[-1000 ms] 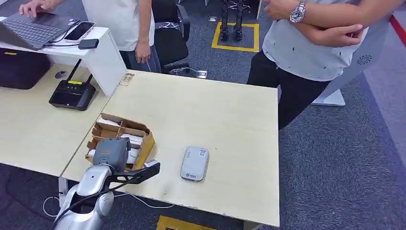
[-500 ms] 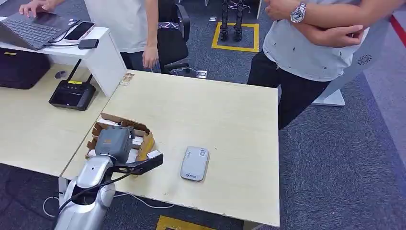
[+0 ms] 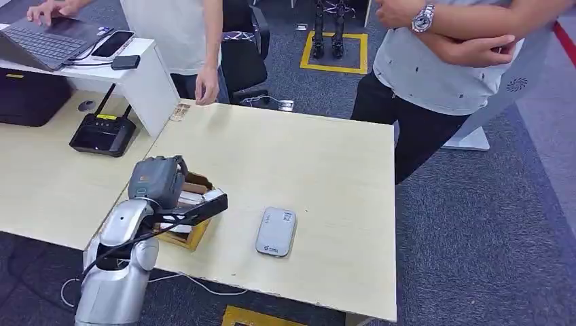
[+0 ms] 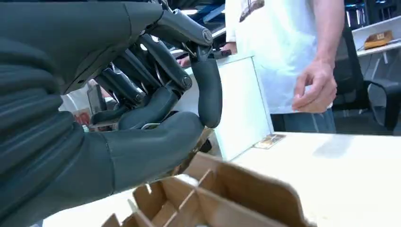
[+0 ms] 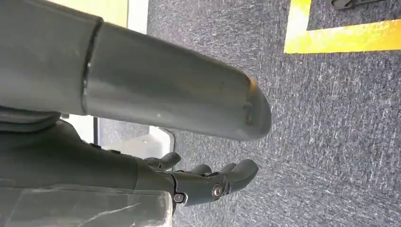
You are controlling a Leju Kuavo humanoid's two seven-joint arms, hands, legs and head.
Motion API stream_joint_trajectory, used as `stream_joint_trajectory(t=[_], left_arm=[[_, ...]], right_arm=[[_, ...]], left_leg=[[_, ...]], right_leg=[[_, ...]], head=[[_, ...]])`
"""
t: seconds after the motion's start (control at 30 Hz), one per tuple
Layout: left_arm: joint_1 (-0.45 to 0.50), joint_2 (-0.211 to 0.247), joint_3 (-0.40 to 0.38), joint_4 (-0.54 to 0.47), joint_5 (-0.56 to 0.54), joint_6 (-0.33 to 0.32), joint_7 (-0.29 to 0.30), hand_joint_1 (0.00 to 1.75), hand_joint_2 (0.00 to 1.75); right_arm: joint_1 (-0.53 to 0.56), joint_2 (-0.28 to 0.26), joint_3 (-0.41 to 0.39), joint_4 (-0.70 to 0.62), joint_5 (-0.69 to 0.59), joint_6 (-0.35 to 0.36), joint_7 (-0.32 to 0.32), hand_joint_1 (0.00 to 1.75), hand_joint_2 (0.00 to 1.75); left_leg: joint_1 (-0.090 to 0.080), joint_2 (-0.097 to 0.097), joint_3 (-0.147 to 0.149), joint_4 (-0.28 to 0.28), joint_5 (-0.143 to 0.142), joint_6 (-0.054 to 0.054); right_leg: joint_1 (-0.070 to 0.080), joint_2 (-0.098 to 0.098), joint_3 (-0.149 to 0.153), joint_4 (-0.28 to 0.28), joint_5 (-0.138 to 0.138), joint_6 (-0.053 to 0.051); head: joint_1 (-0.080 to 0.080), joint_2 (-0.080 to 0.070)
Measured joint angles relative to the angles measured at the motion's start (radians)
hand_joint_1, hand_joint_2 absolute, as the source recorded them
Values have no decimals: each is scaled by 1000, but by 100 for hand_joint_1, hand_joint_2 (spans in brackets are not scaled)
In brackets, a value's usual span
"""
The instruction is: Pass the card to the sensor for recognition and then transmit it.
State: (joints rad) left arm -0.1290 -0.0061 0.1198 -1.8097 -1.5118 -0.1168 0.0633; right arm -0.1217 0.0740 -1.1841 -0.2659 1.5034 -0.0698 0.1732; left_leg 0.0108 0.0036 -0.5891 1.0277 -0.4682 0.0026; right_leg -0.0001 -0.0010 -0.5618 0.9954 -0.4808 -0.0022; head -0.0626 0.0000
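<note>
Left hand (image 3: 193,207) is held over the cardboard box (image 3: 193,234), fingers pinched on a card (image 3: 212,195). The card should be kept flat and carried to the hand of the person behind the table. Right hand (image 5: 208,182) hangs empty, fingers loosely apart.

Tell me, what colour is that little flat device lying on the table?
Light grey, with a small label; the device shows best in the head view.
</note>
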Motion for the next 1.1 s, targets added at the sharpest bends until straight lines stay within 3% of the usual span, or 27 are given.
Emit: stream_joint_trajectory(t=[0.6,0.87,1.1], left_arm=[[-121,-8,53,3,22,-11,-10,175,175],[-337,-4,85,169,-10,-45,9,175,175],[-422,-39,85,278,-17,-42,9,175,175]], right_arm=[[-2,0,0,1,16,0,-6,0,0],[-39,0,6,3,56,17,10,0,0],[-55,0,10,5,66,24,16,0,0]], left_leg=[[0,0,0,0,0,0],[0,0,0,0,2,0],[0,0,0,1,2,0]], right_leg=[[0,0,0,0,0,0],[0,0,0,0,2,-1],[0,0,0,0,2,-1]], head=[[0,0],[0,0],[0,0]])
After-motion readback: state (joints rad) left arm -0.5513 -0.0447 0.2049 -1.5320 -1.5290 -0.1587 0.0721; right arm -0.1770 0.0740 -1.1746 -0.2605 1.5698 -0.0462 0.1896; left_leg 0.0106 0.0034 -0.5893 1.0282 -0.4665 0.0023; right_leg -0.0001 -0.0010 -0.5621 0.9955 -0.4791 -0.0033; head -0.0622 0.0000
